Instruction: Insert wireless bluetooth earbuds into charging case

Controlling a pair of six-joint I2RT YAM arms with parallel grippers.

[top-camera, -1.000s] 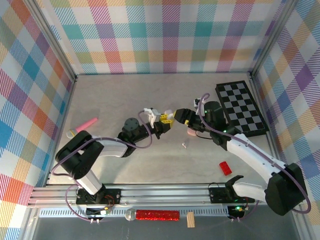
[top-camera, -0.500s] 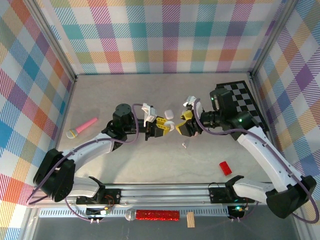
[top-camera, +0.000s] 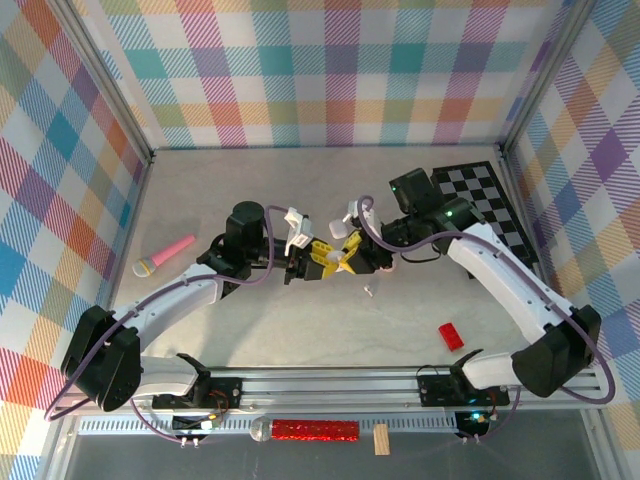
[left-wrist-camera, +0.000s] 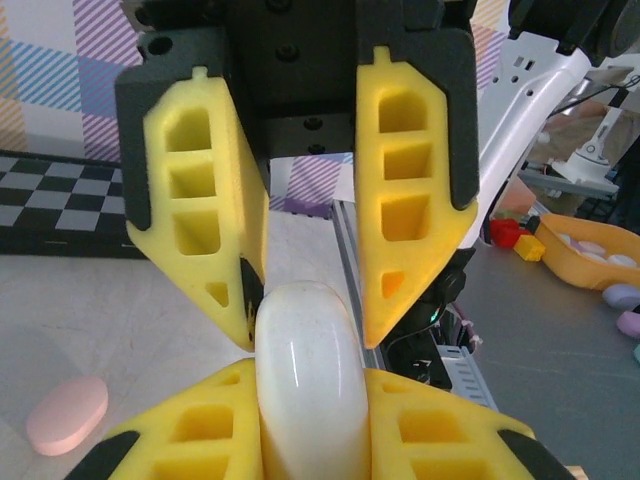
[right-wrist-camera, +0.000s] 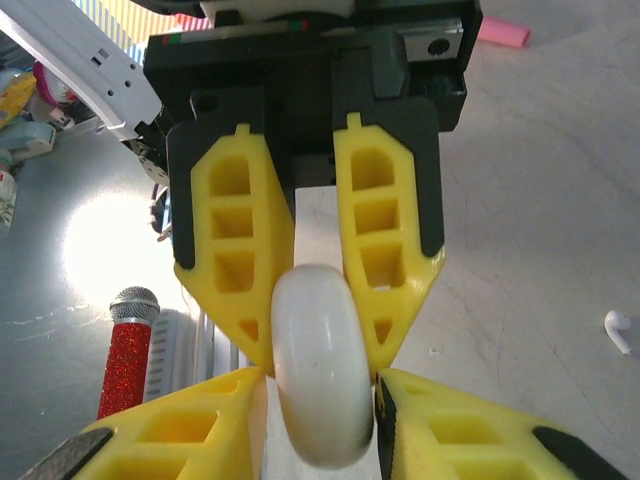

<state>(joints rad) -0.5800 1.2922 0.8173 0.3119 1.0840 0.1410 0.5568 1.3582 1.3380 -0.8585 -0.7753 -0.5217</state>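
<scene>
A white pebble-shaped charging case (left-wrist-camera: 308,370) is held above the middle of the table between both grippers, which meet tip to tip. My left gripper (left-wrist-camera: 308,395) is shut on its near end, one yellow pad on each side. From the opposite side my right gripper (right-wrist-camera: 320,385) is still closing around the same case (right-wrist-camera: 320,365), not yet gripping it. In the top view the two grippers (top-camera: 330,255) (top-camera: 347,258) overlap at the case. A small white earbud (top-camera: 369,291) lies on the table just in front of them, and it also appears as an earbud (right-wrist-camera: 618,330) at the right of the right wrist view.
A pale pink case (left-wrist-camera: 67,415) lies on the table below the grippers. A red block (top-camera: 451,335) sits front right, a chequered board (top-camera: 485,213) back right, a pink toy microphone (top-camera: 165,255) at left. A red glitter microphone (top-camera: 305,430) lies beyond the front rail.
My right gripper swung left to the white case and is still closing its jaws around it. The left gripper kept its hold and shifted slightly toward the centre.
</scene>
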